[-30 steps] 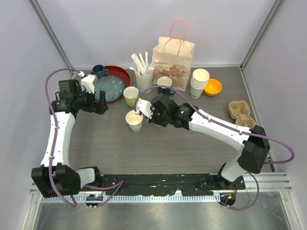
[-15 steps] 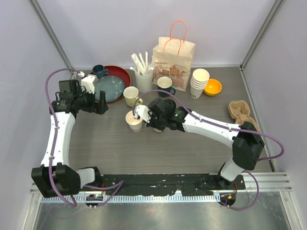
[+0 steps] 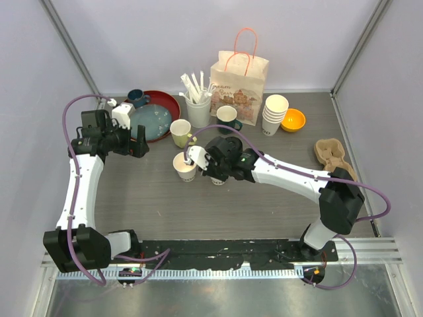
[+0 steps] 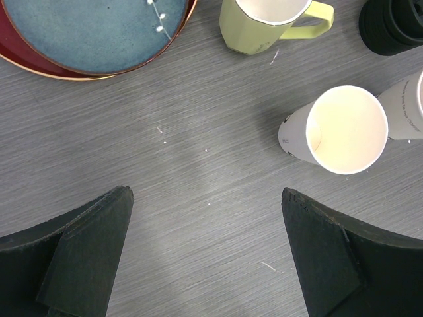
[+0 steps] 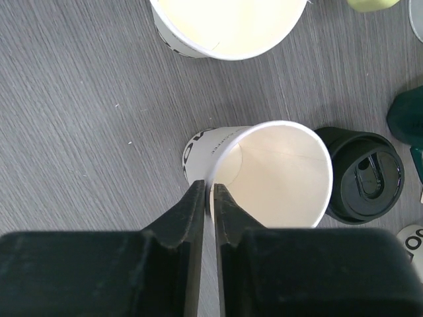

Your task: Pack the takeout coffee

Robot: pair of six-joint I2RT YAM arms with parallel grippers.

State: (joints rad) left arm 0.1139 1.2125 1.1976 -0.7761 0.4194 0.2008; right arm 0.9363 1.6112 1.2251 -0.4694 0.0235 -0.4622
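The takeout coffee shows as two cream-white paper cups, both lidless. One cup (image 5: 271,175) stands on the table, and my right gripper (image 5: 211,188) is nearly shut on its rim, one finger inside and one outside. The arm hides this cup in the top view. The other cup (image 3: 183,165) (image 4: 347,129) (image 5: 228,26) stands just left of it. A black lid (image 5: 363,175) lies beside the gripped cup. My left gripper (image 4: 205,193) (image 3: 140,144) hangs open over bare table, left of both cups. My right gripper (image 3: 200,162) reaches in from the right.
Behind the cups stand a yellow mug (image 3: 180,132), a green mug (image 3: 228,117), a cup of straws (image 3: 198,105) and a paper bag (image 3: 239,79). A blue plate on a red tray (image 3: 153,117) is at the back left. Stacked cups (image 3: 275,113), an orange bowl (image 3: 293,119) and a cardboard carrier (image 3: 332,155) are at the right.
My right arm lowered a little, bringing the gripper down beside the free-standing cup. It then held nearly still. The left arm has not moved.
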